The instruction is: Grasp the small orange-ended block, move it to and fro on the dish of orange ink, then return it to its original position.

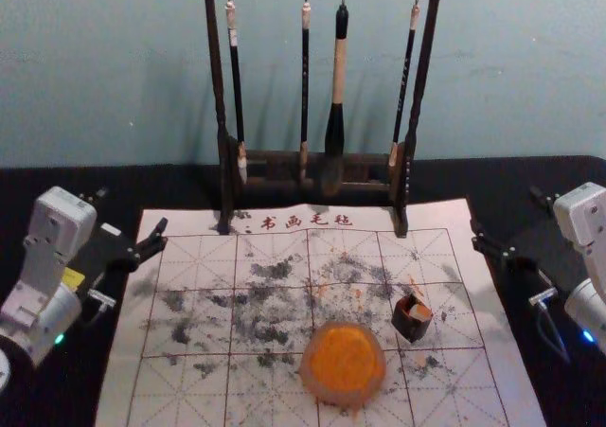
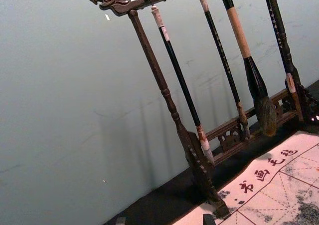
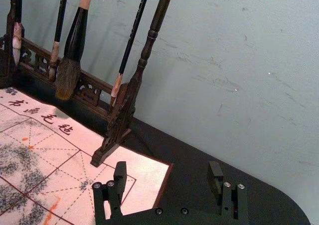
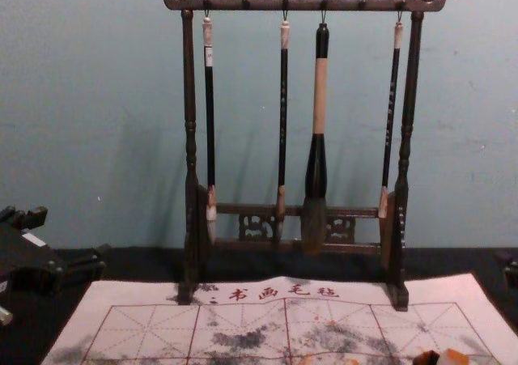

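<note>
1. Orange-ink dish, 1 pc. Sits twd near side of paper mat, just R of mid-width; likely put there for short reach, w/ room for to-and-fro strokes.
2. Small orange-ended block, 1 pc. On mat, betw. dish and R edge, slightly farther; apart from dish. Prob. kept close so dip and return are brief. Ungrasped; this spot = return mark.
3. R gripper: fingers apart, nothing betw. Off mat's far R corner, aimed fwd; likely picker, must come back and inward.
4. L gripper: idle, fingers apart, by far L corner, roughly mirroring R.
5. Rack w/ hung brushes, at mat's far edge; presumably set back for clearance.
</note>
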Robot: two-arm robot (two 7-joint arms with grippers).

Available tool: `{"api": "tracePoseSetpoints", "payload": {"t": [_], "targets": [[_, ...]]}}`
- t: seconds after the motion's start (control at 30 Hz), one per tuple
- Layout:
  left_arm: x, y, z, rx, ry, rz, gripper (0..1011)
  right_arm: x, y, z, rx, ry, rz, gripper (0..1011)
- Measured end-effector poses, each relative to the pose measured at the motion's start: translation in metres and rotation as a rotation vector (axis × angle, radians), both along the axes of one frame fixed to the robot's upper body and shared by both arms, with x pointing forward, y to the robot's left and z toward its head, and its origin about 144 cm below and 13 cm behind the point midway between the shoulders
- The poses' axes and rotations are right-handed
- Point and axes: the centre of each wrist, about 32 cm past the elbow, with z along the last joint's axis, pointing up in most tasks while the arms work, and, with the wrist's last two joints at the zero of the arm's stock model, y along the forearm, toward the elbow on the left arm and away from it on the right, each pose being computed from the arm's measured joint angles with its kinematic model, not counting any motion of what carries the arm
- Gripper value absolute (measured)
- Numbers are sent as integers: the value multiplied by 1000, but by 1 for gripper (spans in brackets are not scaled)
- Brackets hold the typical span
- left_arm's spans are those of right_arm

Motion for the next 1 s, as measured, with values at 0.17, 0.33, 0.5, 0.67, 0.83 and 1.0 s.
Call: {"api": "tracePoseSetpoints", "payload": {"t": [0.17, 0.33, 0.5, 0.67, 0.83, 1.0], "targets": [[0, 0, 0, 0, 0, 0, 1001, 0, 0, 0, 0, 0, 0, 1003], [0, 0, 0, 0, 0, 0, 1001, 0, 0, 0, 0, -1, 0, 1003], [0, 0, 0, 0, 0, 0, 1001, 0, 0, 0, 0, -1, 0, 1003], [0, 0, 0, 0, 0, 0, 1001, 0, -1, 1, 0, -1, 0, 1003], [0, 0, 0, 0, 0, 0, 1001, 0, -1, 1, 0, -1, 0, 1003], [0, 0, 0, 0, 0, 0, 1001, 0, -1, 1, 0, -1, 0, 1003]]}}
